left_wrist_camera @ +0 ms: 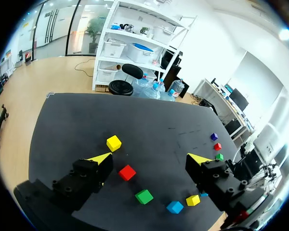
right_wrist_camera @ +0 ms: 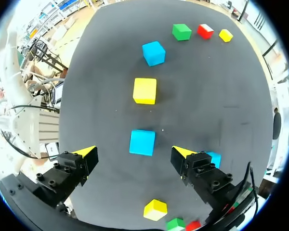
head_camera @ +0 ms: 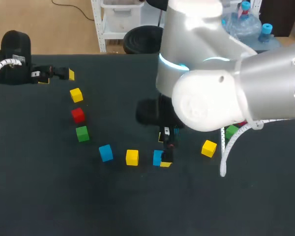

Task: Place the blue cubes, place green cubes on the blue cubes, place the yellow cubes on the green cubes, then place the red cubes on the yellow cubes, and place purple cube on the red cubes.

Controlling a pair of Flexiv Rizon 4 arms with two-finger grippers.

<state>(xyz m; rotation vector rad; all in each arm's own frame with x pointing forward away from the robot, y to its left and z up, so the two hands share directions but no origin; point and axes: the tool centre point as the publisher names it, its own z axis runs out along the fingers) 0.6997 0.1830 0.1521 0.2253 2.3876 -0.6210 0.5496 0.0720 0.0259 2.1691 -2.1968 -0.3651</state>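
Note:
My right gripper [head_camera: 163,150] hangs open just above the table, and a blue cube [head_camera: 158,157] [right_wrist_camera: 142,142] lies between its fingers, untouched. Left of that cube lie a yellow cube [head_camera: 132,157] [right_wrist_camera: 145,91] and a second blue cube [head_camera: 105,152] [right_wrist_camera: 153,52]. A green cube [head_camera: 82,133], a red cube [head_camera: 77,115] and a yellow cube [head_camera: 76,95] form a column at the left. My left gripper [head_camera: 57,77] [left_wrist_camera: 150,159] is open and empty at the far left. A purple cube [left_wrist_camera: 214,136] shows in the left wrist view.
Right of my right gripper sit a yellow cube [head_camera: 209,148] and a green cube [head_camera: 231,131], partly under the arm. My right arm covers much of the table's right half. A red cube [left_wrist_camera: 217,146] lies beside the purple one.

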